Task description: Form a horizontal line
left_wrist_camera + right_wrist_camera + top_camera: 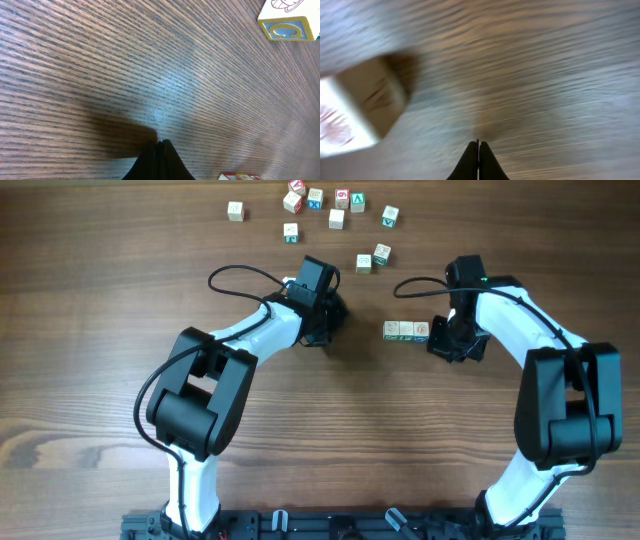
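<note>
The horizontal line (406,331) is a short row of three pale letter cubes touching side to side at mid-table. Its red-edged tops show at the bottom of the left wrist view (240,176). My right gripper (440,340) is shut and empty, just right of the row's right end. In the right wrist view its tips (478,144) press together near the wood, with one blurred cube (355,107) of the row at the left. My left gripper (328,328) is shut and empty, well left of the row, its tips (161,143) low over bare wood.
Several loose letter cubes lie scattered along the far edge, from one at the left (235,211) to a cluster (340,205) and a pair (374,258) nearer the row. One loose cube (287,22) shows at the top right of the left wrist view.
</note>
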Controlling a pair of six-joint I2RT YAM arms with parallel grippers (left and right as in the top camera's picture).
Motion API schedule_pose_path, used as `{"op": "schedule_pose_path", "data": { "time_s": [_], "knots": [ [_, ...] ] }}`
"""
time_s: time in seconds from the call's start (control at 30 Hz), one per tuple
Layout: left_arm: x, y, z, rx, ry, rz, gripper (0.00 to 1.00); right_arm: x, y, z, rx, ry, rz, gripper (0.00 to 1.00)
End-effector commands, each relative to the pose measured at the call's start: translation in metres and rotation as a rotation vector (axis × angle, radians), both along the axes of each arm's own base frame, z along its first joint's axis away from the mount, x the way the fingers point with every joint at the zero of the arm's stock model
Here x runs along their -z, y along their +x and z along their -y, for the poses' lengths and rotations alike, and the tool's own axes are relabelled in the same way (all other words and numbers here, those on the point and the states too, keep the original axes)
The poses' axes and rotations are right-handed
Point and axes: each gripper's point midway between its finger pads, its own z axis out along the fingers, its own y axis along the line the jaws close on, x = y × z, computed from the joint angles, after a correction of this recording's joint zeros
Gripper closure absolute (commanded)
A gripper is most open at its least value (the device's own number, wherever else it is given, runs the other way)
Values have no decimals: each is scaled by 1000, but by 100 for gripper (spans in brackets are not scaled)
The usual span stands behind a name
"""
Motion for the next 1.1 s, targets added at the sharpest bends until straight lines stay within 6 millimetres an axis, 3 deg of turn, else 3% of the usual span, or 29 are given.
{"op": "schedule_pose_path", "data": {
  "time_s": [0.0, 0.33, 1.07],
  "knots": [
    [22, -10, -8, -16, 45, -43, 96, -3, 4, -31, -100, 184, 12, 96],
    [22, -10, -8, -16, 45, -42, 96, -6, 10, -44, -155, 258, 47, 96],
    [22, -10, -8, -16, 45, -43, 96, -8, 27, -45, -163, 258, 118, 96]
  ]
}}
